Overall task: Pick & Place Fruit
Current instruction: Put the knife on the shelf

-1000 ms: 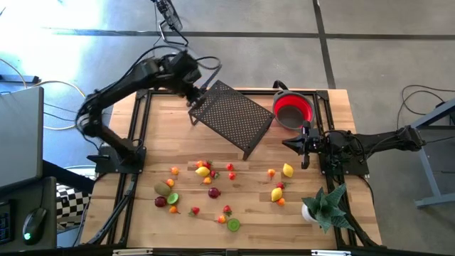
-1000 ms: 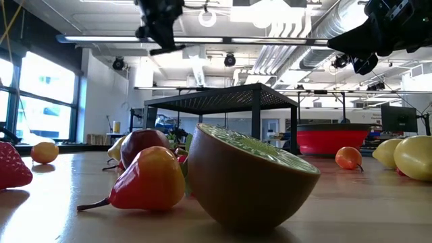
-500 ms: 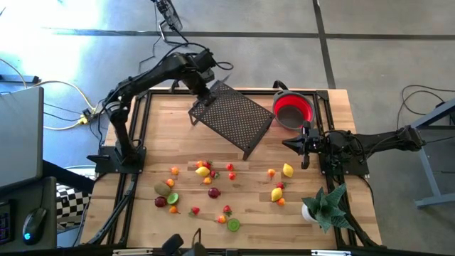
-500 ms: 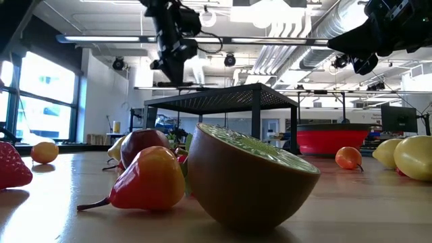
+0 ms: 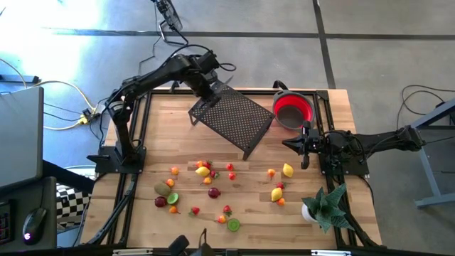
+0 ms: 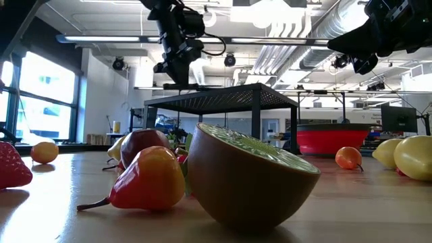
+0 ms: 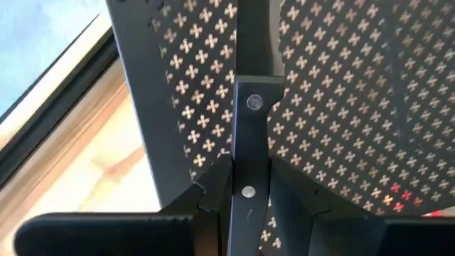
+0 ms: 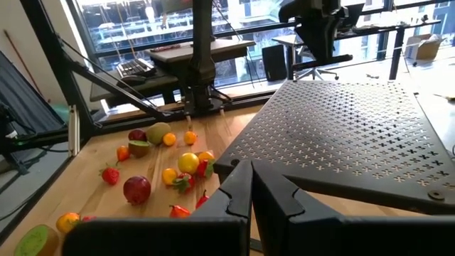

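Small toy fruits (image 5: 206, 171) lie scattered over the near half of the wooden table; a green kiwi half (image 6: 250, 175) and a red fruit (image 6: 148, 179) lie closest to the low view. A black perforated stand (image 5: 233, 117) stands on its legs at the table's far middle. My left gripper (image 7: 250, 167) points steeply down at the stand's far left corner (image 5: 207, 91), its fingers a narrow gap apart with the black riveted handle (image 7: 250, 135) of a knife between them. My right gripper (image 8: 250, 171) waits shut and level at the table's right (image 5: 290, 144), holding nothing. My left gripper holds the knife by its handle above the stand, slanting down, with one finger (image 7: 213, 188) on each side. The handle fills the gap between them. The fingers touch it. The stand rests on the table.
A red bowl (image 5: 293, 108) sits at the far right, beside the stand. A spiky green plant in a white pot (image 5: 323, 206) stands at the near right corner. Black frame rails (image 5: 135, 128) run along the table's edges. Bare wood shows left of the stand.
My left gripper has gone down and a little toward the table's right, over the stand's far left corner, and has tipped more steeply down. The stand and the fruits have stayed where they were.
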Tool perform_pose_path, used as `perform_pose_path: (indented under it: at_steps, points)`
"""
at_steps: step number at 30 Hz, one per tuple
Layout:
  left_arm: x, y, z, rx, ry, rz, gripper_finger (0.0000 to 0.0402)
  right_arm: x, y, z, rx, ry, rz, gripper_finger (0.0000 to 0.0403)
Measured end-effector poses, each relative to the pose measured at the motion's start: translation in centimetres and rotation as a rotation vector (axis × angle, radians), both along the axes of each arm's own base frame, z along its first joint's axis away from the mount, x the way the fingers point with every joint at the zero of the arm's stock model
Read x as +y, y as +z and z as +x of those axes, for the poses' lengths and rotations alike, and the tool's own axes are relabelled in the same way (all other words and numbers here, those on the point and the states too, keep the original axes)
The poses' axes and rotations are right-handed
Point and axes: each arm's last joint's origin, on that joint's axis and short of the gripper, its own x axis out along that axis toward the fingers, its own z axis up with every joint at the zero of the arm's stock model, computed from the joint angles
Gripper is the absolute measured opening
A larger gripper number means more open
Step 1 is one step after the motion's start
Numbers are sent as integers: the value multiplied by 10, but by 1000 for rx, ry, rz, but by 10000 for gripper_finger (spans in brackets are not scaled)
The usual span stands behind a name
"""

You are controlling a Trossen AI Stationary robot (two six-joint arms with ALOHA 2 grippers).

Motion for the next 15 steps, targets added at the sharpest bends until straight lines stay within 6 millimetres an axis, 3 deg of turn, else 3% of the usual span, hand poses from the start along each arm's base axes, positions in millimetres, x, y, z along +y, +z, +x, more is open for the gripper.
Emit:
perform_pose_path:
  at_steps: [11,15]
  points:
    - [-12,-17,21,68,-37,36,72,0,0,0,1,0,0,2]
    - [-12,-18,19,106,-28,45,72,0,0,0,2,0,0,2]
